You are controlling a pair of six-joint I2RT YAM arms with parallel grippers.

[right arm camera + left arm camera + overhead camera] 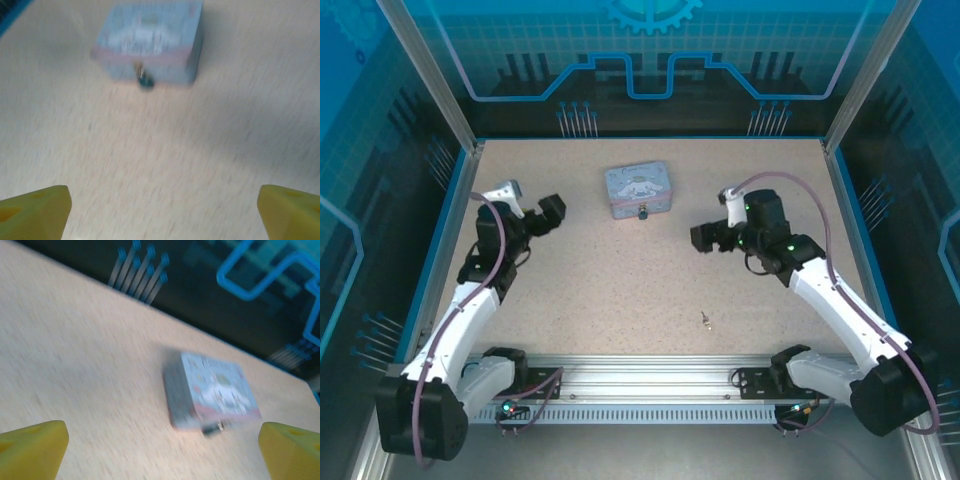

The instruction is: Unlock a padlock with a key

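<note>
Yellow fingertips [32,445] of the left arm sit at the two lower corners of its wrist view, far apart, with only bare bench [75,365] between them. The left jaws are spread wide and hold nothing. The right jaws are the same: their fingertips [35,207] stand wide apart over bare surface, empty.

Ahead of both lies the pale blue tin [638,188], near the far middle of the bench, with one arm to each side of it. The padlock [643,213] is a small dark lump touching the middle of the tin's near side. It also shows at the tin's lower edge from the left wrist [212,428] and just below the tin from the right wrist [145,81]. Both wrist views are blurred, so it cannot be told whether the shackle is hooked through a clasp.

The key [705,320] lies flat on the bench, well apart from the tin and near the front rail [650,375], closer to the right arm than to the left one.

Nothing has been gripped yet, so the whole task is probably ahead. The likely trouble is the key. It is thin and lies flat, so fingertips that come down off centre could push it along or pinch it crookedly, leaving it at a poor angle for the keyhole. The padlock is small too, and the tin looks light. A grip or a push from the key could slide both away unless the other arm holds them steady.
</note>
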